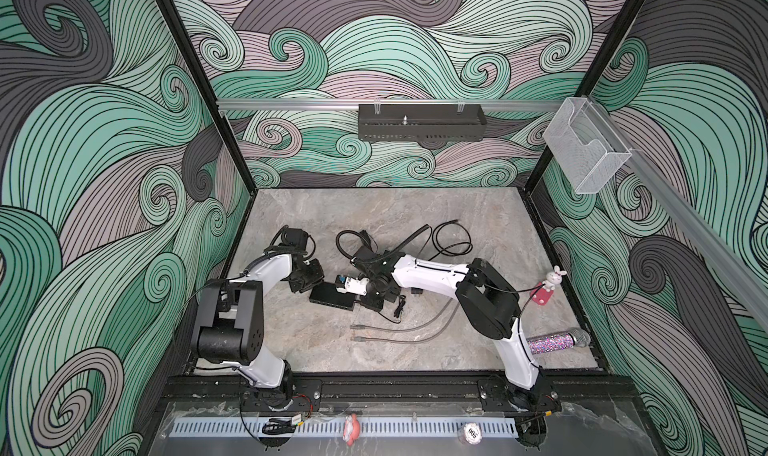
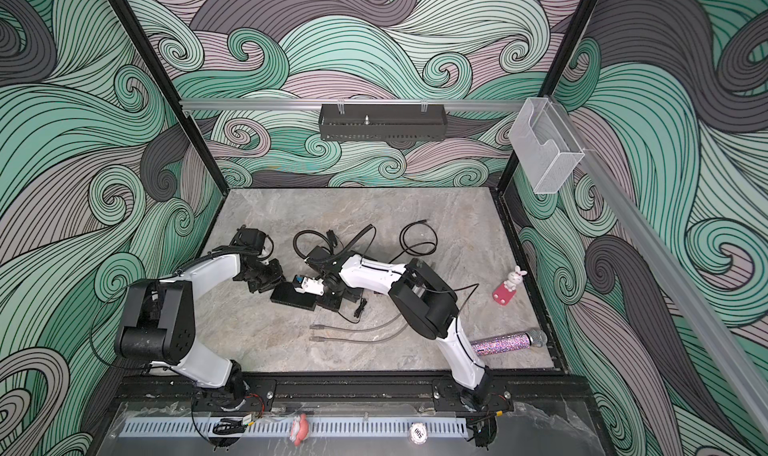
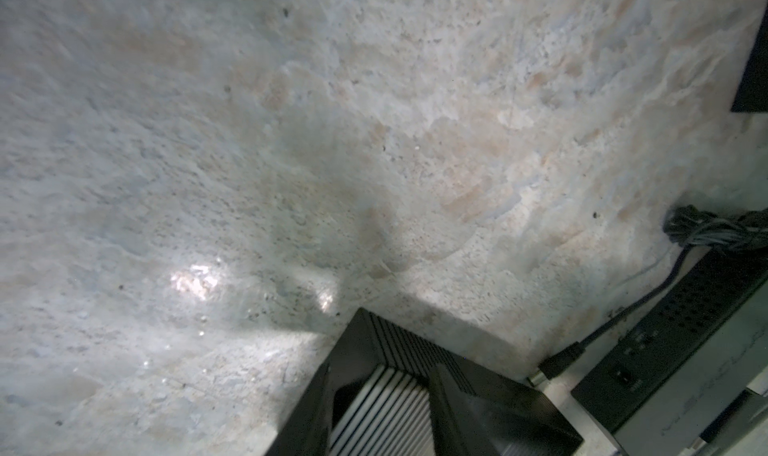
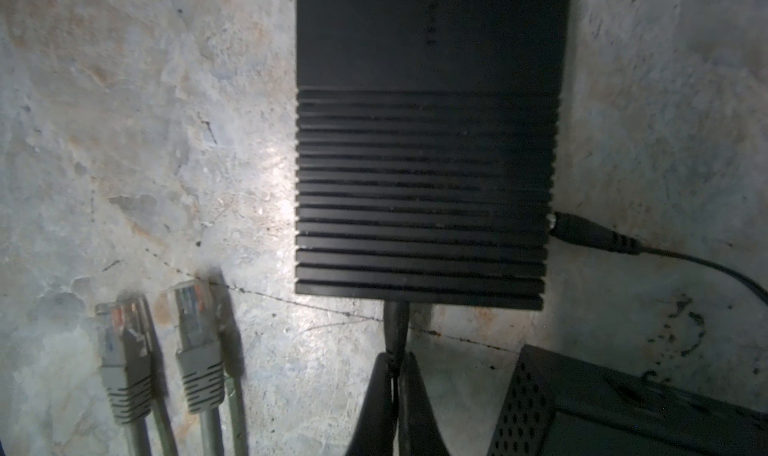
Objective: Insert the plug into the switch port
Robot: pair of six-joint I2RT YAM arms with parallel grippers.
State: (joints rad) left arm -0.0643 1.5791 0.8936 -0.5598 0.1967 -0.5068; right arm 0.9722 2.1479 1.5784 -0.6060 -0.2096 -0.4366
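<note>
While the right jaws are clenched on the tail of the black barrel plug (image 4: 397,325), its tip meets the right end of the black ribbed switch box (image 4: 419,162) on the grey stone desk (image 4: 124,142); whether the left jaws, at its left end, grasp it I cannot tell.

Standing here, it's plainly a robotics lab's test booth: a left arm (image 1: 266,273) and a right arm (image 1: 428,273) bolted to a black rail (image 1: 395,389) at the near edge of a stone-look bench (image 1: 374,212), boxed in by swirl-patterned panels (image 1: 83,142) on black frame posts (image 1: 199,79).
</note>
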